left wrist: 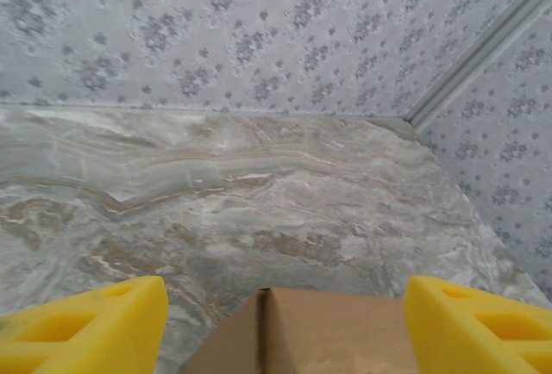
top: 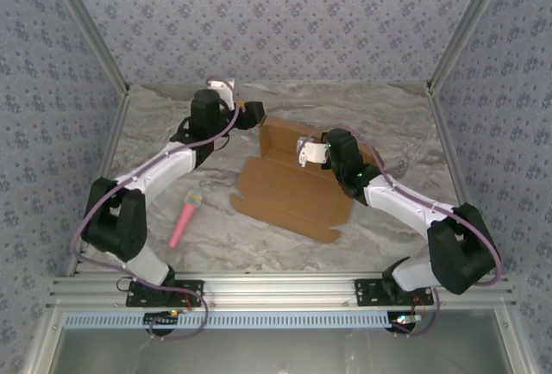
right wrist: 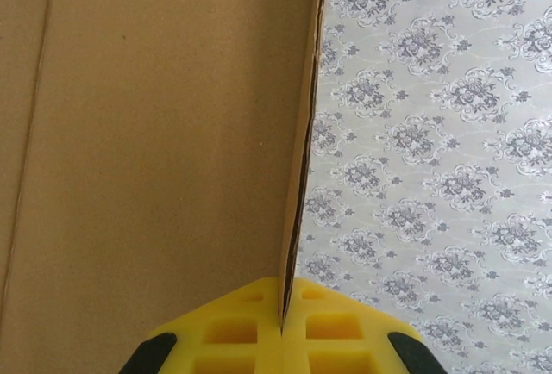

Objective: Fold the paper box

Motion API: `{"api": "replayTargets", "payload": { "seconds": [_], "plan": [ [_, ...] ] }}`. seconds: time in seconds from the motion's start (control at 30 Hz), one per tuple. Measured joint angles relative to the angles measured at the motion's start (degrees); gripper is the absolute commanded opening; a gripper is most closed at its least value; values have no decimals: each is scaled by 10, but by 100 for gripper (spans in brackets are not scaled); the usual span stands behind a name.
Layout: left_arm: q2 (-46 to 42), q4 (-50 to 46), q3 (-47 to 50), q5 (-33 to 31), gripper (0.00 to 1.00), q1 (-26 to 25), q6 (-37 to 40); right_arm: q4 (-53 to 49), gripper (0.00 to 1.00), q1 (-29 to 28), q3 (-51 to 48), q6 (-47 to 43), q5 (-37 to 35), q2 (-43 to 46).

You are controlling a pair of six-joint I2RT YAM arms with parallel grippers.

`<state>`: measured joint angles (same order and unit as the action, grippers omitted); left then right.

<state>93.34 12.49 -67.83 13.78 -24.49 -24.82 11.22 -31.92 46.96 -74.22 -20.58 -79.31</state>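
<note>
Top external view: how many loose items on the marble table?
2. One plain brown cardboard paper box in the middle, its far panel raised; one small pink pen-like stick lying left of it, apart. Anything under the cardboard would be hidden.

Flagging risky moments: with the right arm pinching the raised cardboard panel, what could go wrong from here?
1. The right gripper has its jaws shut on only the thin edge of a raised panel of the paper box; it might slip or crease there.
2. The left gripper, jaws open astride a box corner, holds nothing, so the panel could flop down.
3. The pink stick lies near the sheet and might get swept.
</note>
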Motion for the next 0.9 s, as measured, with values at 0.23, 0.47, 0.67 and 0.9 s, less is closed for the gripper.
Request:
{"api": "replayTargets", "payload": {
  "seconds": [0.23,0.47,0.67,0.9],
  "plan": [
    [94,-85,-85,54,68,0,-2,10,0,0,-1,-2,-2,-7],
    [117,-110,-92,105,45,5,-22,12,0,0,-1,-2,-3,-8],
    [119,-110,-92,128,36,10,-36,15,0,0,-1,-2,-3,-11],
    [125,-94,-88,143,29,20,-58,25,0,0,-1,-2,-5,-19]
  ]
}}
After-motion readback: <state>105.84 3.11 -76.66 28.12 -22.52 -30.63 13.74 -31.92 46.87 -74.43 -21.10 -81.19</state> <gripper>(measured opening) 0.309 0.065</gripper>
